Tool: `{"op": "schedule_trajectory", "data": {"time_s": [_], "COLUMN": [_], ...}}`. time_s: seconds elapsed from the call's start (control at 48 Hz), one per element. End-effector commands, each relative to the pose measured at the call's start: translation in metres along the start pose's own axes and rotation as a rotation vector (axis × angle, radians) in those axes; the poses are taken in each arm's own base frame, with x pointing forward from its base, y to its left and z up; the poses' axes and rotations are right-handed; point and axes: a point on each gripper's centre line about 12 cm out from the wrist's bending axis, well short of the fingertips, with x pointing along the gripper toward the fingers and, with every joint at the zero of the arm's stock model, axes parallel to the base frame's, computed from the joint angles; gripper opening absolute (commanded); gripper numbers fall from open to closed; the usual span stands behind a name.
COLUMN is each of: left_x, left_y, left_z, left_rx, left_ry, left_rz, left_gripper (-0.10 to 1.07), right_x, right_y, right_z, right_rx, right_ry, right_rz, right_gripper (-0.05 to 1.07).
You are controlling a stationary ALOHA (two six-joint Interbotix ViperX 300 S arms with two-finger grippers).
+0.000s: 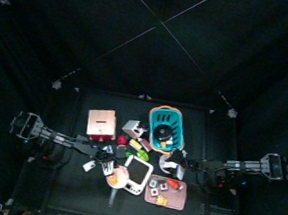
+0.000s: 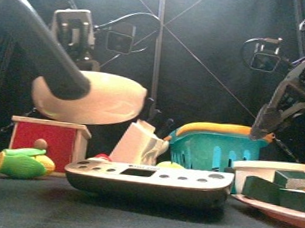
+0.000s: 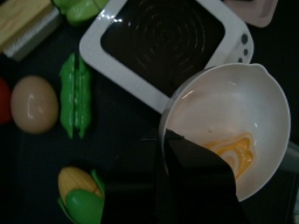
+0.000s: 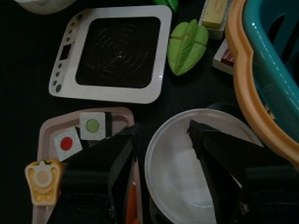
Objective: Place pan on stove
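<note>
— Where is the pan (image 2: pixel 97 96) hanging?

— In the air, above the left part of the stove (image 2: pixel 150 181). The left gripper (image 3: pixel 176 138) is pinching its rim, jaws partly closed.

— Is that hold looking safe?

— The pan is probably light, stiff and smooth, so a rim pinch is risking a tilt.

— And the right gripper (image 4: pixel 170 144)?

— It is hovering, jaws apart, over a white plate (image 4: pixel 176 188).

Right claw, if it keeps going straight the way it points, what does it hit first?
Probably the near edge of the stove, past the round white plate directly beneath the right claw, beside the teal basket; depth is hard to judge.
</note>
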Motion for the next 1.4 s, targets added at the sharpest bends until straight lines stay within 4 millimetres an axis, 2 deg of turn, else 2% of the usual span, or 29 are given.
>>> {"op": "schedule_trajectory", "data": {"time_s": [0.0,0.312,0.458,0.667,1.042,1.375], "left_x": [0.005,0.036,0.039,0.047,0.058,0.059], "left_y": [0.001,0.002,0.003,0.008,0.018,0.027], "left_z": [0.025,0.056,0.070,0.079,0.077,0.076], "left_rx": [-0.024,-0.075,-0.107,-0.181,-0.202,-0.073], "left_ry": [-0.035,-0.033,-0.046,-0.037,0.004,0.017], "left_rz": [0.005,0.012,0.009,-0.001,0.025,0.099], "left_gripper": [0.45,0.45,0.44,0.44,0.44,0.45], "right_x": [-0.001,-0.001,-0.001,-0.001,-0.001,-0.001], "right_y": [0.001,0.001,0.001,0.001,0.001,0.001], "right_z": [0.009,0.008,0.008,0.008,0.008,0.008], "right_rx": [0.002,0.003,0.006,0.005,0.005,0.005], "right_ry": [-0.026,-0.023,-0.024,-0.023,-0.023,-0.024], "right_rz": [0.004,0.003,0.004,0.003,0.003,0.004], "right_gripper": [0.84,0.84,0.84,0.84,0.84,0.84]}}
